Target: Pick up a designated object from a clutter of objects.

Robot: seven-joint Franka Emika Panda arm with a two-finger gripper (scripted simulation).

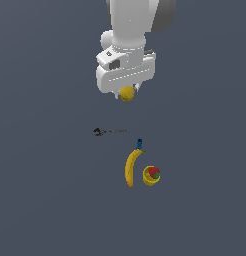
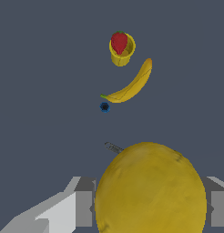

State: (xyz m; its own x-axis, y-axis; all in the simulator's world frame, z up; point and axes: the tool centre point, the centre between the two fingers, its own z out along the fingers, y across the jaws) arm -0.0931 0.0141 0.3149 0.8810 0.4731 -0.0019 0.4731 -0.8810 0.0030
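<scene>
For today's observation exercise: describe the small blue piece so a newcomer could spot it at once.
Find the long banana lying on the grey floor. At its stem end, on the side away from the strawberry cup, sits the tiny blue piece. It is the only blue thing, far smaller than its neighbours.

I see flat, even simulator light in both views, fairly dim over the slate-grey floor (image 1: 45, 210), with no cast shadows under anything. The arm's white casing (image 1: 126, 75) is the brightest area, shaded grey toward 3 o'clock, so light seems to fall from about 10 o'clock. No glare or lens bending at the edges. Renders are coarse: the wrench (image 1: 109, 131) is a speckled smear, and up close the lemon (image 2: 150, 191) looks soft and blotchy
</scene>
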